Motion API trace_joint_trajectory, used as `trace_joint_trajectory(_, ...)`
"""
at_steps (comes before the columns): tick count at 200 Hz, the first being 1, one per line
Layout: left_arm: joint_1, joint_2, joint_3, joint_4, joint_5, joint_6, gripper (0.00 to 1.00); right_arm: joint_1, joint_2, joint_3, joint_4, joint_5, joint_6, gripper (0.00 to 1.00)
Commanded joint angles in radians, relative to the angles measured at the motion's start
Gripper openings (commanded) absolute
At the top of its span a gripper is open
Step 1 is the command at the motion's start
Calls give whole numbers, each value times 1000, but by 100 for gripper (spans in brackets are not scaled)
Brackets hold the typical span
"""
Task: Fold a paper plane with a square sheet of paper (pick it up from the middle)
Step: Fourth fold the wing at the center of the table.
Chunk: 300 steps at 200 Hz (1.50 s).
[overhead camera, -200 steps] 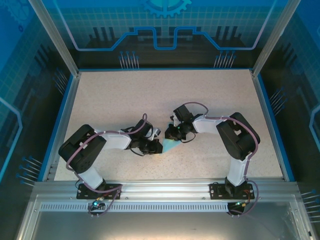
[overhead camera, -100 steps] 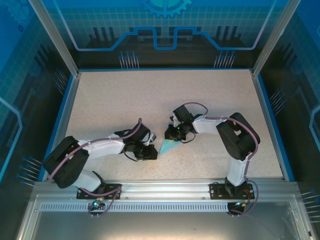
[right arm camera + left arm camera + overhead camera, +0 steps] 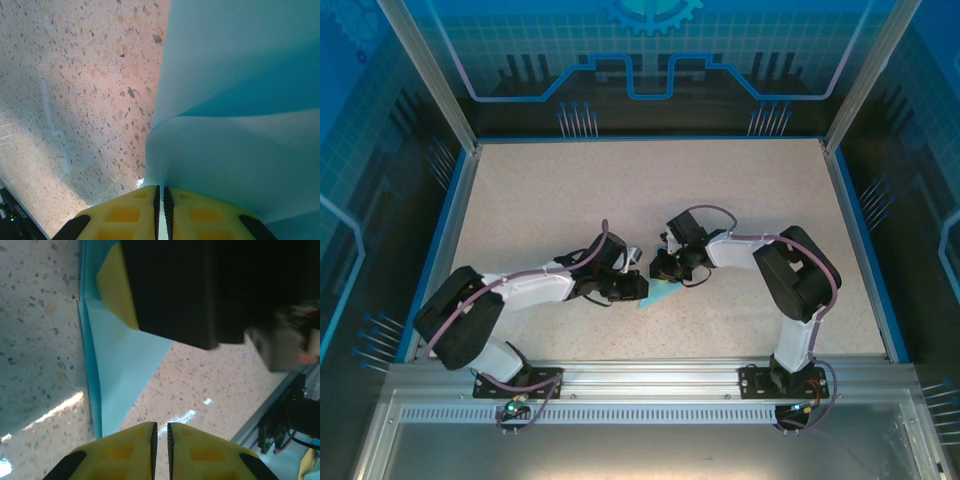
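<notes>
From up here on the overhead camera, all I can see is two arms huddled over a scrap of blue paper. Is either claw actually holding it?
Observer: Yes. In the right wrist view the right gripper is closed on an edge of the folded paper. The sheet runs straight into the slit between its yellow fingers.
Operator: And the other claw?
Observer: The left gripper has its jaws almost together with nothing between them. The paper's pointed tip ends close beside it, over the speckled table.
Operator: Is it just a flat sheet?
Observer: No. The left wrist view shows a narrow triangle with a darker blue strip folded along one long edge.
</notes>
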Motion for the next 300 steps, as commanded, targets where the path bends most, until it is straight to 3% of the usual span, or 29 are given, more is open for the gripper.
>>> trace_joint_trajectory(1, 5, 42, 13, 93, 11, -17, 18, -1, 6, -27, -25, 61, 3, 16)
trace_joint_trajectory(101, 3, 208, -72, 170, -3, -38, 12, -1, -23, -17, -12, 39, 2, 17)
trace_joint_trajectory(180, 3, 238, -108, 174, -3, -40, 9, -4, -177, -59, 3, 24, 25, 17)
trace_joint_trajectory(232, 4, 230, -98, 159, -4, -32, 9, 39, -109, -89, 78, 3, 53, 15)
trace_joint_trajectory(300, 2, 236, -114, 124, -22, -12, 5, -26, -29, -71, 46, 97, 21, 15)
